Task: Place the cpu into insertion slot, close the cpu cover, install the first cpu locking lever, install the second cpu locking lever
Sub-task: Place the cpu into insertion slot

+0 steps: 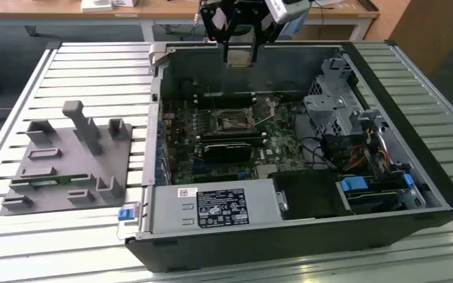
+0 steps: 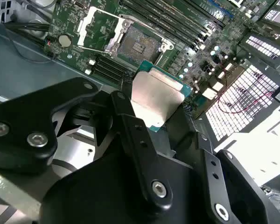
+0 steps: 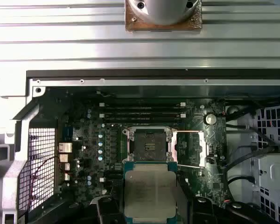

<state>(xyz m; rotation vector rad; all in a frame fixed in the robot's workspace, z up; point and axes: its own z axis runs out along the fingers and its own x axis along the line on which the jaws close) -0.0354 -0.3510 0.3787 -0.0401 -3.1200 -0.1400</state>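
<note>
**Exterior view.** The open computer case (image 1: 289, 177) lies on its side on the slatted worktop (image 1: 92, 71), so the board faces up and can be reached from above. The claw (image 1: 240, 59) hangs over the far wall of the case. The insertion slot (image 1: 230, 122) lies on the board, lower and nearer the camera than the claw, with a clear gap between them. A grey fixture (image 1: 69, 159) sits on the worktop at the exterior view's left.

**Second wrist view.** The claw is clenched on the cpu (image 2: 156, 95), with one finger on each of two opposite edges. The silvery top is unobstructed and the chip is held roughly flat, which I judge suits a level descent. The slot's dark centre is exposed. The cpu cover (image 2: 99, 28) is swung open to one side, so nothing blocks entry.

**First wrist view.** The cpu sits between the black fingers (image 3: 107, 210). The insertion slot is apart from the chip and unfilled, and the cover lies open just beside it. The cpu is not seated. Neither the cover nor the levers are closed.
</note>
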